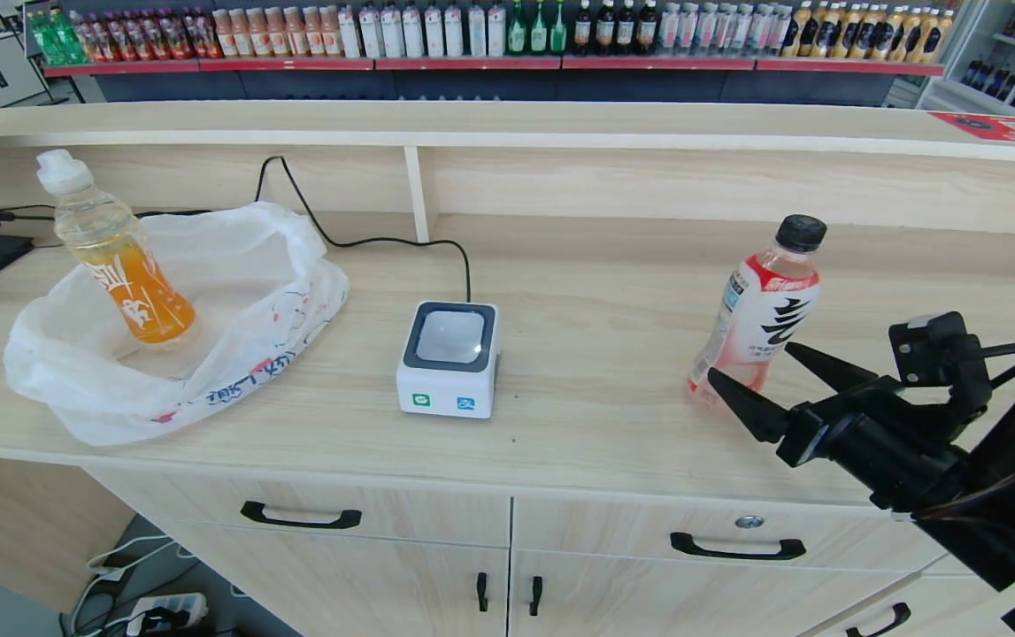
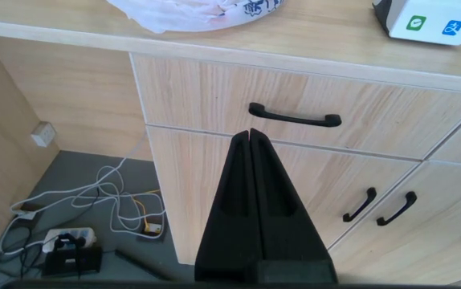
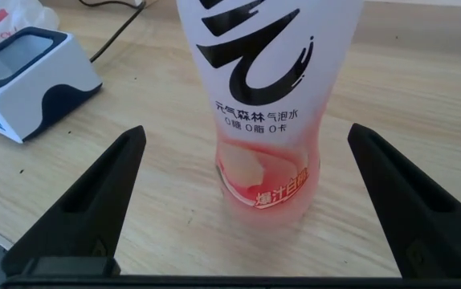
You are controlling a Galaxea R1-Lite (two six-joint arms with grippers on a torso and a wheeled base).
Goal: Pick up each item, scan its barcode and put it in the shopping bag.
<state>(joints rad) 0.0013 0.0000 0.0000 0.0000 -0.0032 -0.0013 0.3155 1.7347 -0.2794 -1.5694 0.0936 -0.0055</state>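
pink bottle [image 1: 759,301] between spread right fingers [image 1: 742,402]

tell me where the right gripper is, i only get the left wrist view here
observer: the right gripper is open, one finger on each side of the pink bottle near its base, not touching it.
operator: bottle upright or down
observer: upright on the counter, black cap on.
operator: anything in the bag
observer: yes, an orange drink bottle stands in the open shopping bag.
operator: scanner free
observer: yes, nothing is on the scanner. It sits between the bag and the pink bottle.
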